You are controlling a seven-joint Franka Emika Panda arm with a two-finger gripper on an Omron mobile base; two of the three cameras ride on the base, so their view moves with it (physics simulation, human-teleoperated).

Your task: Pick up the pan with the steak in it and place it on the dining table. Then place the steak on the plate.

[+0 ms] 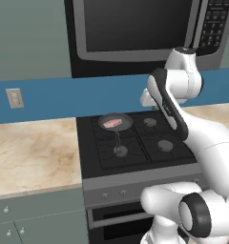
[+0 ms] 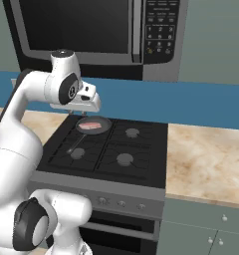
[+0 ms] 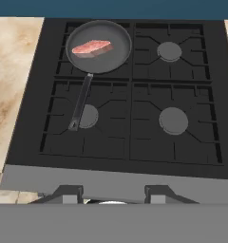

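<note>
The pan [image 3: 99, 46] with the steak [image 3: 91, 47] rests on the stove's [image 3: 130, 123] rear-left burner, handle toward its front for grasping; the claw [image 3: 113, 192] hovers empty, partly open.

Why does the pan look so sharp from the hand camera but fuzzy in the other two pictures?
Hand view: the pan and steak are large and crisp, evenly lit, no glare. Left base view: the pan is small, its steak a soft pink smudge. Right base view: same softness on the pan, with the arm beside it.
</note>
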